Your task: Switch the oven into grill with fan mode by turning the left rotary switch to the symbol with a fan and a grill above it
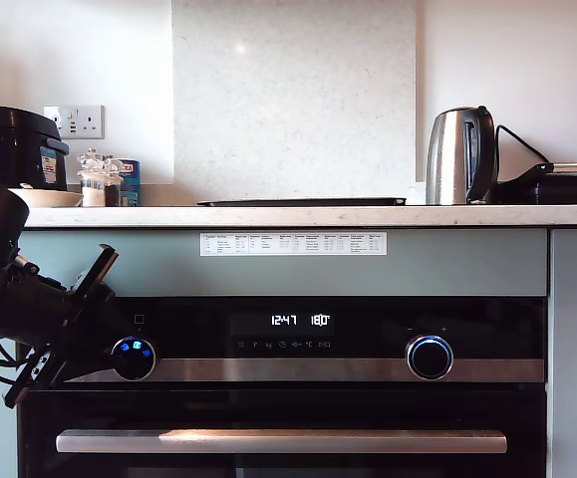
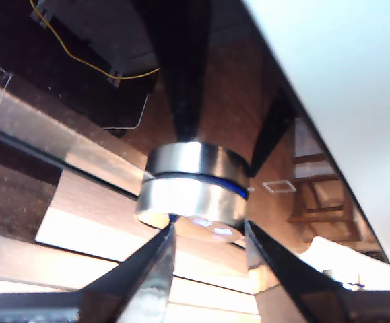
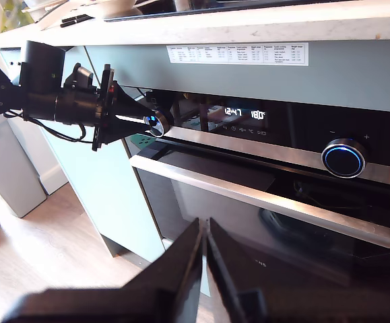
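Two fingers of your first end effector [image 2: 205, 232] sit either side of the left switch [image 2: 196, 192], closed on its chrome rim as far as the first wrist view shows; the contact itself falls in shadow, so treat the grip as likely, not certain. In the exterior view the same end effector [image 1: 119, 349] comes in from the lower left of the frame and meets the switch [image 1: 134, 358] on the oven [image 1: 288, 398] panel, left of the display [image 1: 300, 321].

Your second end effector [image 3: 205, 256] hangs back from the oven, fingers pressed together and holding nothing, low in the second wrist view with the handle [image 3: 262, 198] beyond it.

Watch for slip: the rim is smooth metal, and if the fingers ride on its edge they may spin around it without turning it. Blue icons glow on the switch face, but they are too small to read, so you could overshoot the fan-and-grill symbol and not know it. Pushing in while turning could also skew the arm against the glass.

Farther right in the exterior view, the second knob [image 1: 430, 358] shows a full blue ring; leave it alone.

Above the oven, the surface [image 1: 298, 215] carries a dark tray [image 1: 303, 202] at the middle, jars [image 1: 97, 179] and a black cooker [image 1: 14, 147] at upper left, and a steel kettle [image 1: 457, 156] at upper right. Behind stands a pale wall with a socket [image 1: 74, 121].
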You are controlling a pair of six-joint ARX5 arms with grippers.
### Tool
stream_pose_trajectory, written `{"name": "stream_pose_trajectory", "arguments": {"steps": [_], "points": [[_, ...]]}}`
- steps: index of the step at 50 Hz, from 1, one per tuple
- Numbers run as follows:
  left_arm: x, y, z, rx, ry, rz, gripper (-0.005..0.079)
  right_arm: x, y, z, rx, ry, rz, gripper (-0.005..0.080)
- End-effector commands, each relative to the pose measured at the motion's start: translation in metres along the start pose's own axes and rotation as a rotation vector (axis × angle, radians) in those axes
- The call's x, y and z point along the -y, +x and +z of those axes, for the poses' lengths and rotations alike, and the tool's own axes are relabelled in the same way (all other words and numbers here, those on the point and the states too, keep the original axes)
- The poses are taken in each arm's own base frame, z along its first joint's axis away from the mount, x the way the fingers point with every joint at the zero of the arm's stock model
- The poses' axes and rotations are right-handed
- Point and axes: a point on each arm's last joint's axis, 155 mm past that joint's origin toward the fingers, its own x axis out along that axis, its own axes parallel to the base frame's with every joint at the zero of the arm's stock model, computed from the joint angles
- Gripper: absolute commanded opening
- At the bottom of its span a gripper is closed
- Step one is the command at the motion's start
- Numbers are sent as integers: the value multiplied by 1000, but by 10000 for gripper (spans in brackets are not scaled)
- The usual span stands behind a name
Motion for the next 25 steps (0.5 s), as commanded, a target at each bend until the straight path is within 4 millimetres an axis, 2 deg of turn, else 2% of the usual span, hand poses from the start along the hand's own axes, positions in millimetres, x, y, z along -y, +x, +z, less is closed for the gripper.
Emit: {"name": "stream_pose_trajectory", "arguments": {"steps": [1, 9, 20, 25], "points": [[-47, 0, -13, -21, -70, 108, 268, -2, -1, 2, 6, -1, 6, -12], [-44, -1, -14, -37, -63, 83, 268, -2, -1, 2, 6, -1, 6, -12], [-14, -1, -9, -39, 73, -47, 272, -2, -1, 2, 6, -1, 6, -12], [-9, -2, -3, -23, 84, -70, 272, -2, -1, 2, 6, -1, 6, -12]]}}
